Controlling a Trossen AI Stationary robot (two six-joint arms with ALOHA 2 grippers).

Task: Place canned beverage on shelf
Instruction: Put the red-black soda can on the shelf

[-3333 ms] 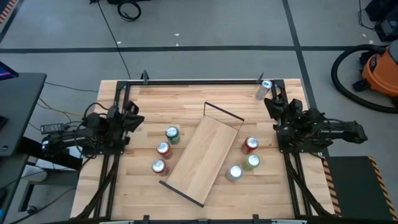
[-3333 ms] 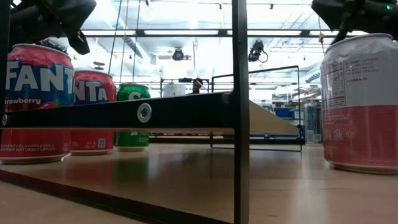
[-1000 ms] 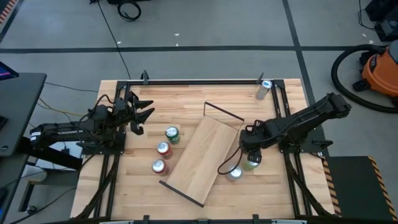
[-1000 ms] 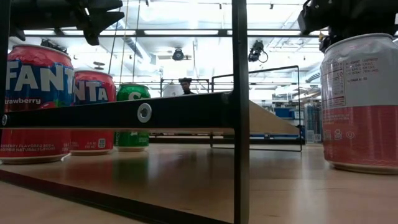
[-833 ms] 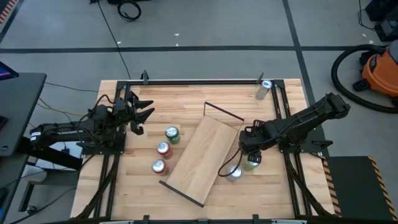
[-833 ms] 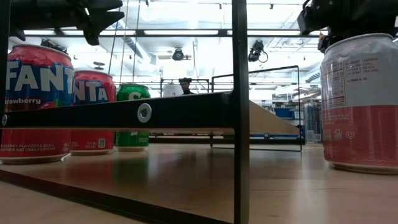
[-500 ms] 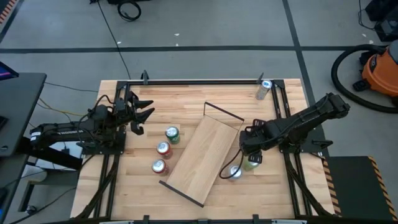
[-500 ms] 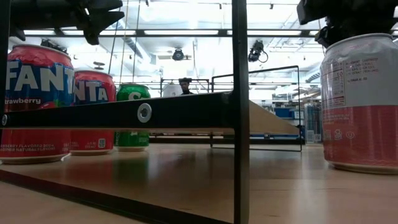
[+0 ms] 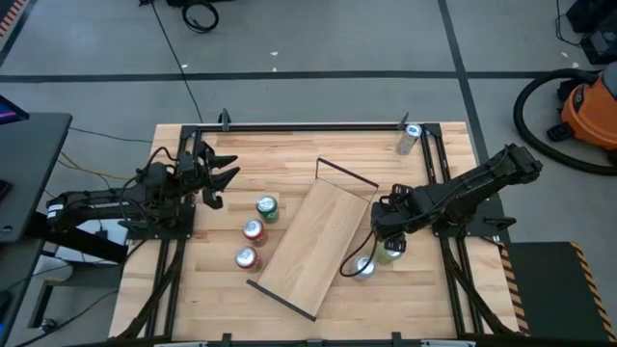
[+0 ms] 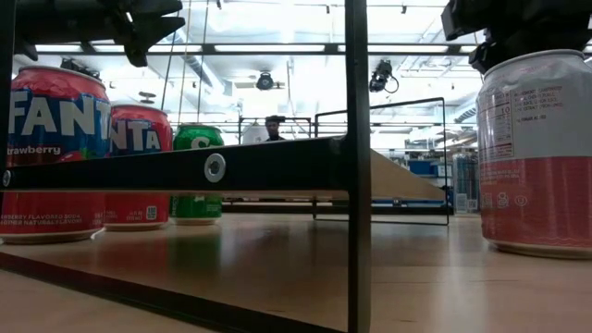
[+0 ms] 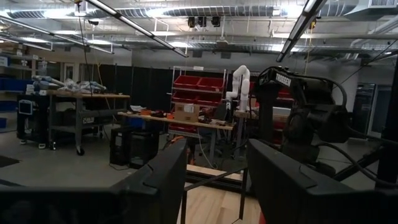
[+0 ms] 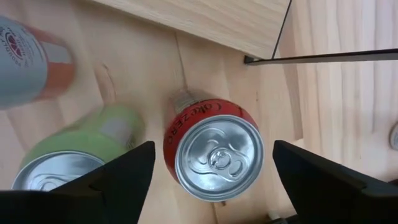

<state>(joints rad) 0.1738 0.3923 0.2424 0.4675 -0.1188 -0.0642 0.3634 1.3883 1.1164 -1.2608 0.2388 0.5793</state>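
Red can (image 12: 211, 152) upright between right gripper (image 12: 211, 163) spread fingers, beside shelf (image 9: 313, 236)

Both arms are dark, chunky jointed things, the left claw (image 9: 220, 173) with black pointy fingers, the right claw (image 12: 211, 163) with flat matte-black fingers, and a thin black cable trailing off the right arm.

Grey concrete floor (image 9: 318, 39) crossed by dark lines. Orange vacuum (image 9: 590, 111) at one edge. Ceiling strip lights (image 11: 118, 22) over workbenches (image 11: 81, 96).
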